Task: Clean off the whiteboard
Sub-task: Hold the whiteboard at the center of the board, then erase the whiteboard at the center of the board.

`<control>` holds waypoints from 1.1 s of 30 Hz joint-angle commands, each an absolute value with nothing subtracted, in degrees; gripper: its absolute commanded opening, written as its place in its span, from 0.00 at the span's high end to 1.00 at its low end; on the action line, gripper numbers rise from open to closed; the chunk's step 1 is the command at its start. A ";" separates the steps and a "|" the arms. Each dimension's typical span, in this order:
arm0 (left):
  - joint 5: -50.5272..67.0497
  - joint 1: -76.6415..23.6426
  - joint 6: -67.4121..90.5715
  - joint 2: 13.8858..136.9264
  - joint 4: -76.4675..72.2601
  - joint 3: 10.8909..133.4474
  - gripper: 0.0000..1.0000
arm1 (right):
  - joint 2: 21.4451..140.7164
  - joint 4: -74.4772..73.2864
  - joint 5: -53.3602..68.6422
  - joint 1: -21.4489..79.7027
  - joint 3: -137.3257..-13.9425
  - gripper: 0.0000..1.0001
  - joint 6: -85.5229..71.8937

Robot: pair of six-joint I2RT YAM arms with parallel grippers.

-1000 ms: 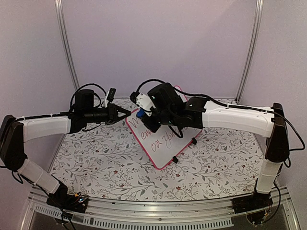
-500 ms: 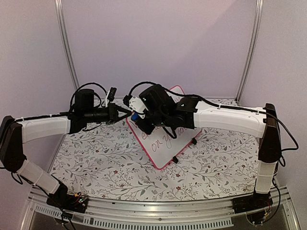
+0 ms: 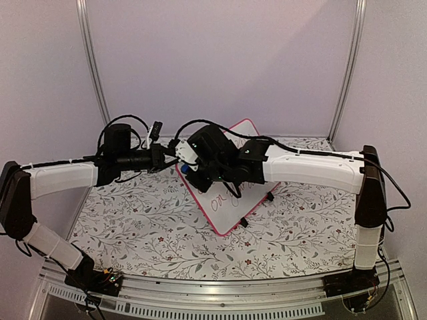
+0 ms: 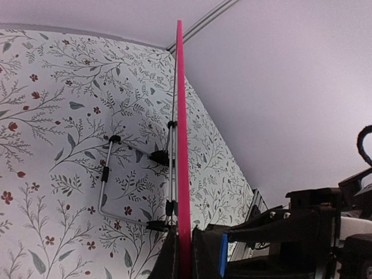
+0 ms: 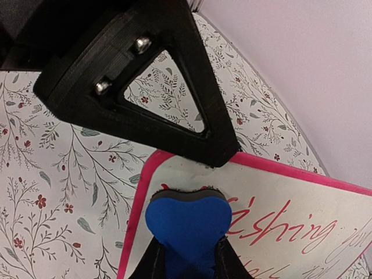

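Note:
The whiteboard [image 3: 233, 212], white with a pink-red frame, stands tilted on the floral table on a wire stand [image 4: 110, 174]. Red handwriting [image 5: 279, 224] covers its face. My left gripper [image 3: 172, 159] is shut on the board's upper left edge. The left wrist view shows that pink edge [image 4: 181, 145] end-on between the fingers [image 4: 168, 258]. My right gripper [image 3: 190, 168] is shut on a blue eraser [image 5: 187, 224] and presses it against the board's top left corner. This is just below the left gripper's black finger [image 5: 145, 87]. The eraser's blue edge also shows in the left wrist view [image 4: 222, 256].
The table has a floral cloth [image 3: 147, 227]. Two black clip feet [image 3: 243, 222] sit at the board's lower edge. Lilac walls with metal posts [image 3: 93, 67] close in the back and sides. The two arms nearly touch over the board's left corner.
My right gripper has slid a little left and down on the board with the eraser, to the top left corner beside the left gripper. The left arm and board have held still.

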State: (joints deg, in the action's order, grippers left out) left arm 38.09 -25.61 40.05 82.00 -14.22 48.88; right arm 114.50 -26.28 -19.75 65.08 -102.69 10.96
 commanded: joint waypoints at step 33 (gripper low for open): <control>39.99 -27.00 39.96 80.60 -17.14 48.08 1.00 | 119.35 -30.56 -23.49 65.96 -106.89 0.87 10.02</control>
